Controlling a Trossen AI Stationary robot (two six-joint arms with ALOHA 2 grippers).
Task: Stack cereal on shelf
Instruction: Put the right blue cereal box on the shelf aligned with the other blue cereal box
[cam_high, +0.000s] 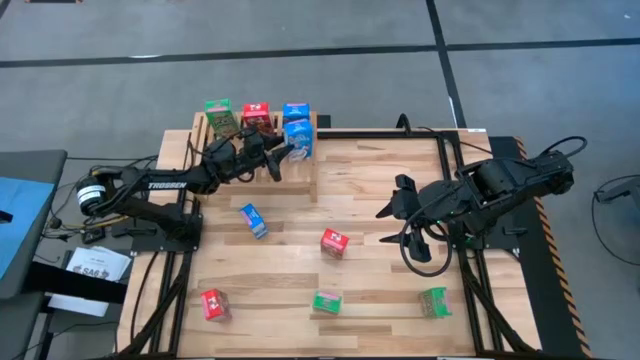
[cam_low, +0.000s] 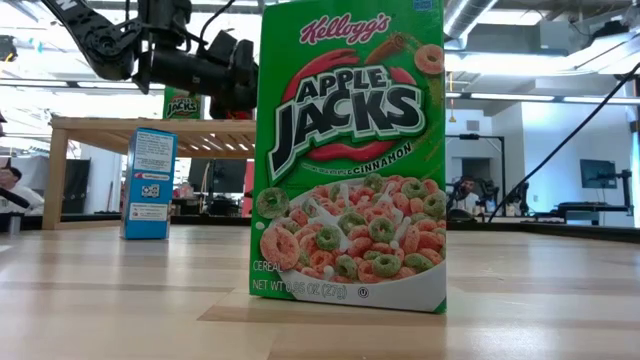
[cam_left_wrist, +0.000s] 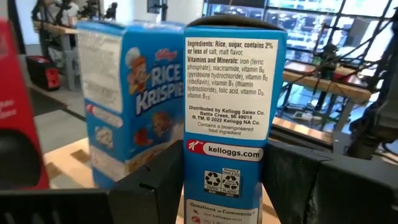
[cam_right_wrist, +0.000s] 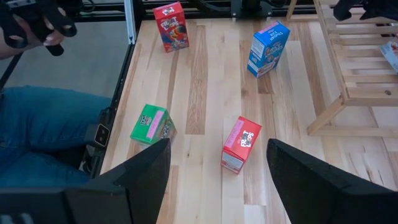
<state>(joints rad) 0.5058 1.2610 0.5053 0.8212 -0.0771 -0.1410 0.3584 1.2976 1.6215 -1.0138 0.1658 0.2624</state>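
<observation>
The shelf (cam_high: 300, 165) stands at the far left part of the table (cam_high: 380, 200), and along its far edge three cereal boxes stand in a row: a green box (cam_high: 221, 116), a red box (cam_high: 256, 116) and a blue box (cam_high: 295, 112). A second blue box (cam_high: 299, 139) sits just in front of that blue one, above the slats, and the left pincer (cam_high: 288, 152) is clamped on it; the left wrist view shows its dark fingers (cam_left_wrist: 146, 190) pressed against both sides of this blue box (cam_left_wrist: 230, 118), with the other Rice Krispies box (cam_left_wrist: 127, 93) right behind. The right pincer (cam_high: 392, 225) hovers over the right half of the table with its fingers (cam_right_wrist: 137, 171) spread wide apart and nothing between them. Loose on the table lie a third blue box (cam_high: 254, 220) just in front of the shelf, a red box (cam_high: 334, 242) near the middle close to the right pincer, another red box (cam_high: 215, 304) at the near left, a green box (cam_high: 327, 300) at the near centre, and a last green box (cam_high: 435, 301) at the near right.
</observation>
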